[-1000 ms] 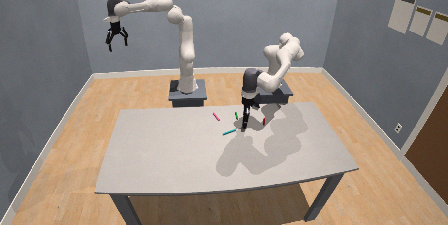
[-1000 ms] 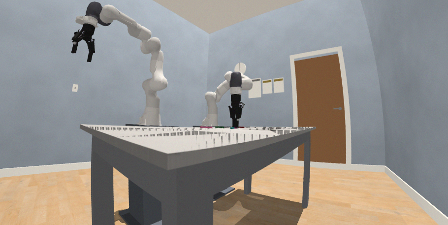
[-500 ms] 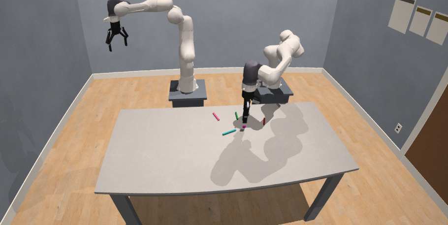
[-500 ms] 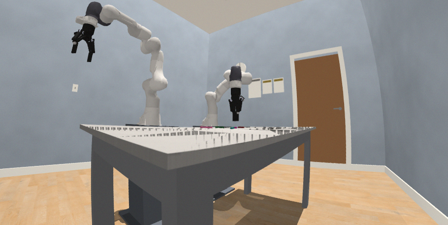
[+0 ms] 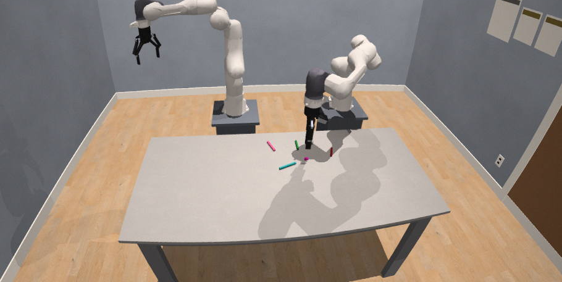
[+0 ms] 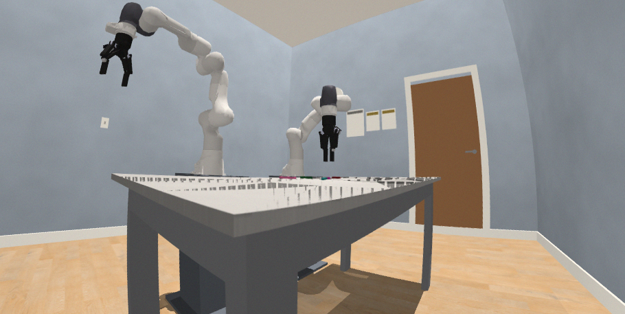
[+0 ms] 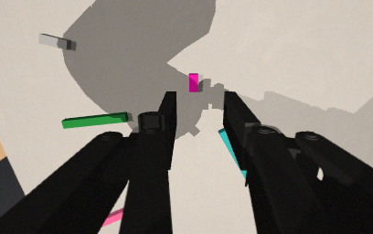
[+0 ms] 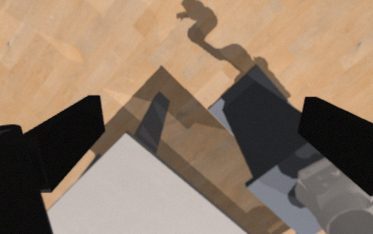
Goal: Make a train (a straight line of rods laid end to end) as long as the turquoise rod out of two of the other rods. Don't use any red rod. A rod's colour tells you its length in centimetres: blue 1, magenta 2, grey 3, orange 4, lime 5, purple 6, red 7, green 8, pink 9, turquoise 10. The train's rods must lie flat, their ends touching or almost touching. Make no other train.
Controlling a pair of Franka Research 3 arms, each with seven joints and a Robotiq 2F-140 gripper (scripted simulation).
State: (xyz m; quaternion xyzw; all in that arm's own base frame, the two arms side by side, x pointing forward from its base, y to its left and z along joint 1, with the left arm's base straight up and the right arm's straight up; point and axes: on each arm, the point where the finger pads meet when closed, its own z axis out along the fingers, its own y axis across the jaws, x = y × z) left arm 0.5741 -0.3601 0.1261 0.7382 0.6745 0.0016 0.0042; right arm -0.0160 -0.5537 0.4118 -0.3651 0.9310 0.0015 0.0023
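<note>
The turquoise rod [image 5: 287, 165] [image 6: 323, 178] [image 7: 231, 151] lies flat on the table [image 5: 196, 202] [image 6: 235, 225] [image 7: 299, 37] [image 8: 139, 192], its length running from about eight o'clock to two o'clock in the top view. From it, you have the short magenta rod [image 5: 306, 158] [image 6: 327, 177] [image 7: 194, 82] near its end at two o'clock, the green rod [image 5: 296, 144] [image 6: 305, 176] [image 7: 95, 121] at one o'clock, the pink rod [image 5: 271, 145] [image 6: 287, 176] [image 7: 113, 217] between ten and eleven, and the red rod [image 5: 331, 152] [image 6: 336, 176] farther off, between two and three. These rods lie apart, and no two of them form a train.

Your left gripper [image 5: 308, 147] [image 6: 328, 160] [image 7: 199, 108] points down above the table, its fingers parted by a modest gap with nothing between them. In its wrist view, the magenta rod lies beyond the fingertips at twelve o'clock, untouched; a pale grey rod [image 7: 54, 41] sits toward ten o'clock, and one finger partly hides the turquoise rod toward five o'clock.

Your right gripper [image 5: 148, 60] [image 6: 114, 79] [image 8: 201, 114] is raised at ten o'clock in the top view, well apart from the rods, its fingers spread wide and holding nothing.
</note>
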